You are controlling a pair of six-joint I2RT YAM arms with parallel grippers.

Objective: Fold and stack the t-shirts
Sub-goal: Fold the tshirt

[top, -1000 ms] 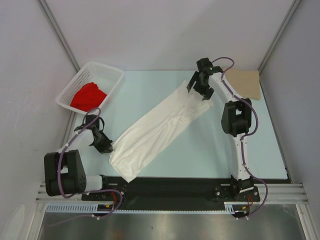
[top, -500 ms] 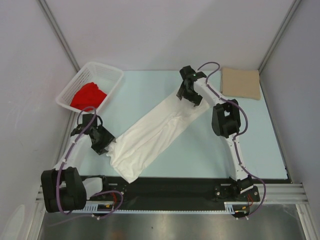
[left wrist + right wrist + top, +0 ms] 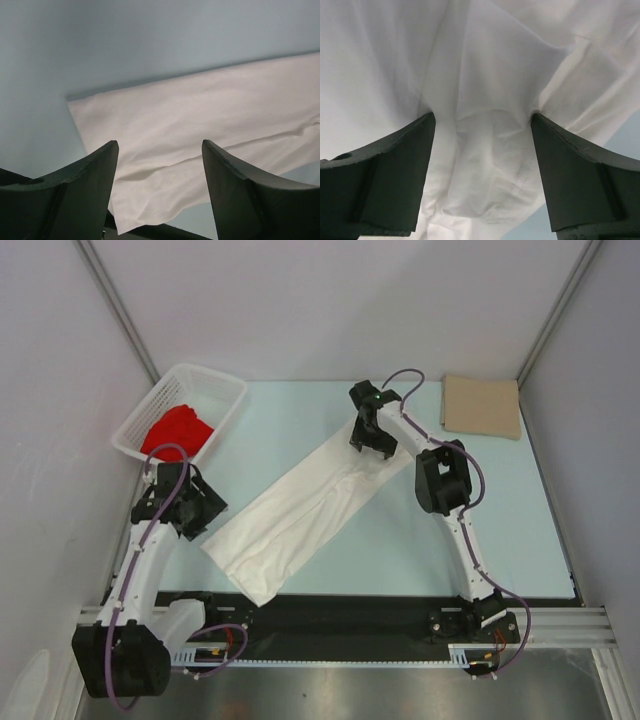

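A white t-shirt [image 3: 300,515] is seen spread flat on the pale blue desk [image 3: 500,510]. In the top view it is laid as a long band across the middle, running from about 7 o'clock up to about 1 o'clock. Some soft creases are seen along its length.

The left pincer [image 3: 203,512] is held at about 8 o'clock, just beside the lower left end of this shirt. In the left wrist view the left pincer [image 3: 159,145] is shown with its jaws wide apart, and nothing is held between them. Through the gap the corner and the straight edge of the white t-shirt [image 3: 200,115] are seen on the desk below.

The right pincer [image 3: 368,440] is placed over the upper end of the shirt, at about 1 o'clock. In the right wrist view the right pincer [image 3: 481,120] is also shown spread apart, with the white t-shirt [image 3: 395,60] filling almost the whole picture. A small bunch of cloth is gathered between the two fingertips [image 3: 422,130], which are set against the fabric, but the cloth is not clamped.

A tan t-shirt [image 3: 482,407] is laid as a flat rectangle in the far right corner, at about 2 o'clock, well apart from the white one. A red t-shirt [image 3: 178,432] is found crumpled inside the white basket [image 3: 215,380] at about 10 o'clock.
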